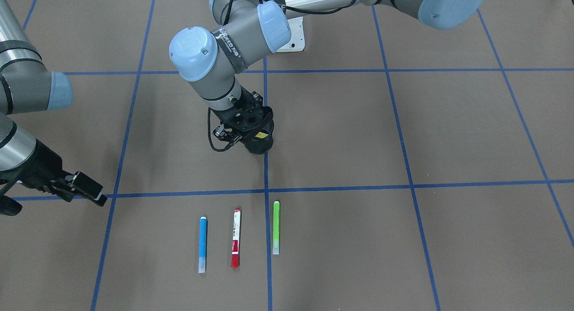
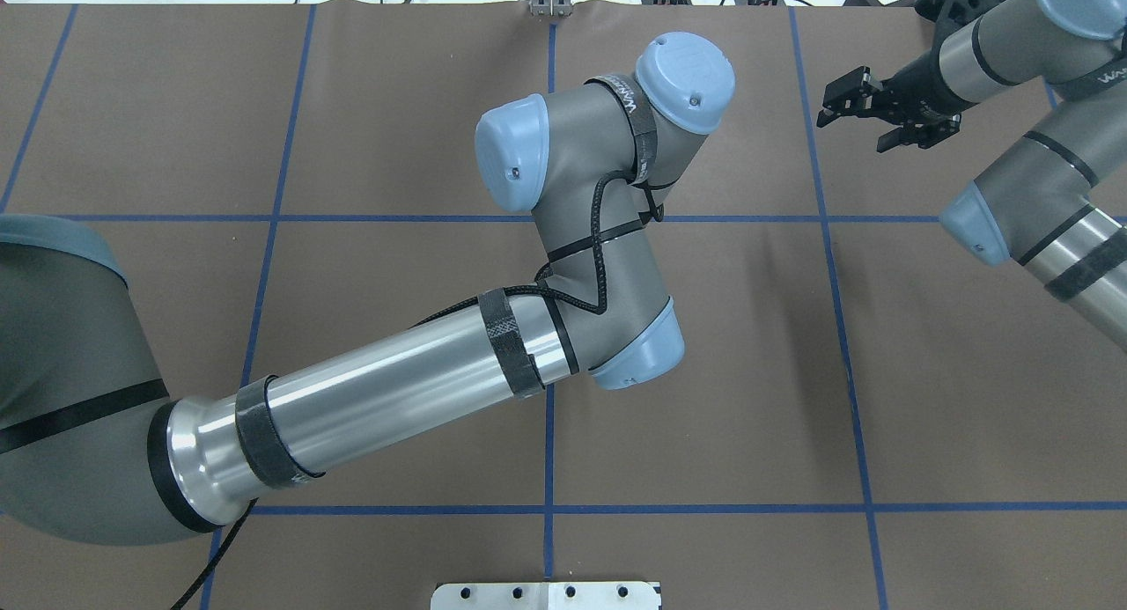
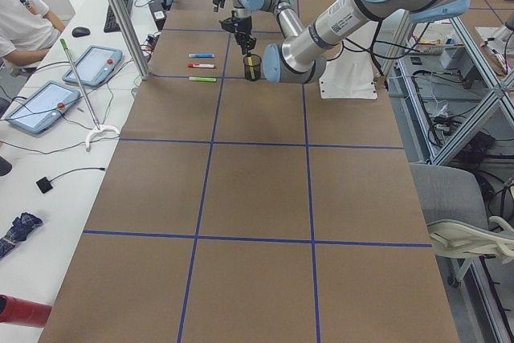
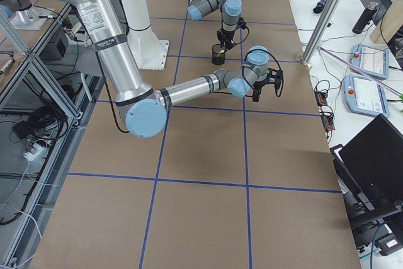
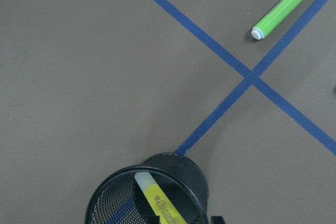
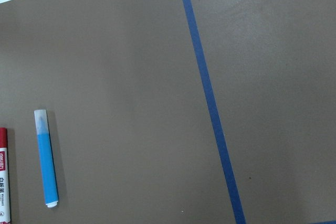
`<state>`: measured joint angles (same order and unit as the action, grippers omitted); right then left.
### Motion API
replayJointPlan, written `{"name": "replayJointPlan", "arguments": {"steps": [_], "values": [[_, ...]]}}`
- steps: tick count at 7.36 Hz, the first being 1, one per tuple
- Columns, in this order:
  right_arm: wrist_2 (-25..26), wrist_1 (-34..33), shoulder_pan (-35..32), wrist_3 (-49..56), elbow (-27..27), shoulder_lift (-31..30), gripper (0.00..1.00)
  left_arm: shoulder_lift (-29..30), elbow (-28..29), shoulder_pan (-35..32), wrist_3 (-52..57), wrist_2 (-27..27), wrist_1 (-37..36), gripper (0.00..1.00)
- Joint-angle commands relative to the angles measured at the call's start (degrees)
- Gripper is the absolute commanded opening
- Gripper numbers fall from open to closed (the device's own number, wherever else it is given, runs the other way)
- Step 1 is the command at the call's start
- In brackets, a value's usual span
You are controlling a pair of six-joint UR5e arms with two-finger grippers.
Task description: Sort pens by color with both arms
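Observation:
Three pens lie side by side in front of the cup: blue (image 1: 202,243), red-and-white (image 1: 236,237) and green (image 1: 276,227). The yellow pen (image 5: 160,203) stands inside the black mesh cup (image 1: 262,147). My left gripper (image 1: 253,133) hangs right over the cup's mouth. In the left wrist view one fingertip (image 5: 216,219) shows apart from the yellow pen, so the gripper looks open. My right gripper (image 1: 92,192) is open and empty, low over the table, well off to the side of the blue pen (image 6: 46,163). The overhead view hides the pens and cup under the left arm.
Blue tape lines (image 1: 265,190) divide the brown table into squares. The white pedestal base (image 1: 293,37) stands behind the cup. Operator tablets (image 3: 92,66) and cables lie on a side table beyond the pens.

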<state>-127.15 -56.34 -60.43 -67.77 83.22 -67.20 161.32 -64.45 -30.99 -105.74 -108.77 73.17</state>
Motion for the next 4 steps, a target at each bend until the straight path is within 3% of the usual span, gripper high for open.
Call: {"name": "replayJointPlan", "arguments": {"steps": [1,4], "values": [[0.1,0.0,0.1,0.0,-0.1,0.0,0.99,0.1,0.0,0.3,0.0,0.3,0.1,0.51],[0.1,0.0,0.1,0.0,-0.2,-0.1,0.99,0.0,0.1,1.2,0.0,0.7,0.3,0.53]]}}
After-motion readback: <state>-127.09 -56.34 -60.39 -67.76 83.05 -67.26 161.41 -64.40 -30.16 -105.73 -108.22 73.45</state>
